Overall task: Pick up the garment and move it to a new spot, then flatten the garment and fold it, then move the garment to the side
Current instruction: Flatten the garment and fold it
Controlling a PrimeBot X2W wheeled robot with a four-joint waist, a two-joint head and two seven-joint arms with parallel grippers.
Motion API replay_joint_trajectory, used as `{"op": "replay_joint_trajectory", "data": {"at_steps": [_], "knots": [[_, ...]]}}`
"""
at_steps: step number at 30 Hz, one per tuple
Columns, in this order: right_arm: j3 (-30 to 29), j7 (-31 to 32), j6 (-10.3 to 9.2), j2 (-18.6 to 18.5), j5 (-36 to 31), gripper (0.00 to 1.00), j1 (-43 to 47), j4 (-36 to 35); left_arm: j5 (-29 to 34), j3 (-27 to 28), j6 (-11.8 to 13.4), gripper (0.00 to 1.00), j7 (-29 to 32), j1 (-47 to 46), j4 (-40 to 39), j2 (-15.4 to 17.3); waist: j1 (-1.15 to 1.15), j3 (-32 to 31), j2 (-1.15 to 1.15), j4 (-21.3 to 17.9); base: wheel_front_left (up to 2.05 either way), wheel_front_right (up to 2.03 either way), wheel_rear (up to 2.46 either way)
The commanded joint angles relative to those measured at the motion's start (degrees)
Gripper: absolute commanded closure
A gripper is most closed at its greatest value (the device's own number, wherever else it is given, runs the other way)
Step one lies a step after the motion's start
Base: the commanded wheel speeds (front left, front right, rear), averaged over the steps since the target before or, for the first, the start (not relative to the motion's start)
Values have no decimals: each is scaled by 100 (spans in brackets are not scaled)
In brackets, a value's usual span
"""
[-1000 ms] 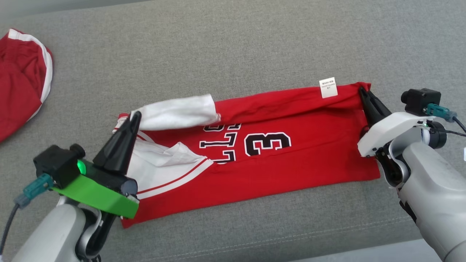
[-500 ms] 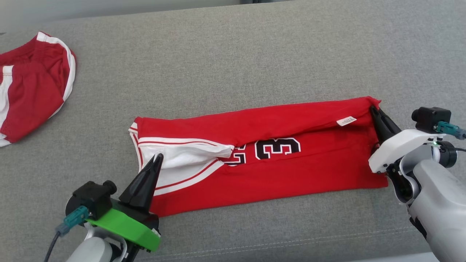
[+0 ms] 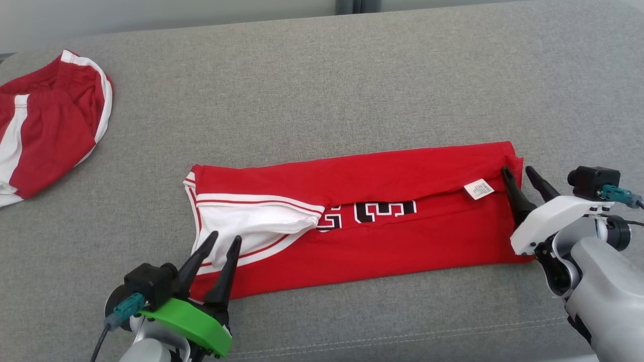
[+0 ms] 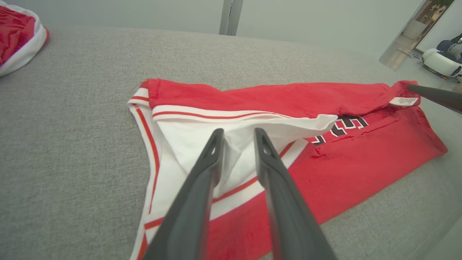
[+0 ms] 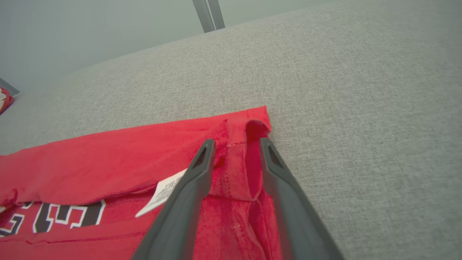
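Across the near half of the grey upholstered surface (image 3: pixel 322 90) lies the red jersey (image 3: pixel 382 236), folded lengthwise into a long band. Its top flap half covers the black-and-white numerals. White, red-striped trim shows at its left end and a white label (image 3: pixel 479 189) near its right. The left gripper (image 3: pixel 226 236) has its fingers apart over the white trim, holding nothing. The right gripper (image 3: pixel 517 170) is likewise parted, astride the right hem's fold. Red-and-white shorts (image 3: pixel 50 125) lie well apart at the far left. A pale wall (image 4: pixel 144 14) rises behind.
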Motion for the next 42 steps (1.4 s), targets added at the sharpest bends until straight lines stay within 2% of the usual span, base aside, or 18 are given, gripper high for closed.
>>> {"op": "replay_joint_trajectory", "data": {"at_steps": [1,8,13,20,28,35,42], "knots": [[-60,-14,-6,-55,-11,0,40,22,52,67,-7,0,2,58,28,-46,0,-14,0,3,0,0,0],[-350,-13,-6,-63,-199,0,159,-24,178,361,-7,0,2,168,-83,-229,0,-96,0,40,0,0,0],[-731,-13,-6,17,-445,0,378,-245,510,903,-7,0,2,382,-290,-435,0,-231,0,58,0,0,0],[-1371,-14,-6,214,-871,0,840,-506,1481,1898,234,0,2,785,-870,-895,0,-447,0,132,0,0,0],[-1843,-13,-6,432,-1262,0,1244,-570,1918,2686,277,0,2,1199,-1215,-1265,0,-684,0,195,0,0,0],[-2091,-13,-6,562,-1510,0,1411,-405,2113,2981,201,0,2,1463,-1334,-1442,0,-808,0,240,0,0,0],[-2167,122,-6,620,-1652,0,1065,-176,2205,3029,121,0,2,1453,-1333,-1517,0,-804,0,291,0,0,0]]}}
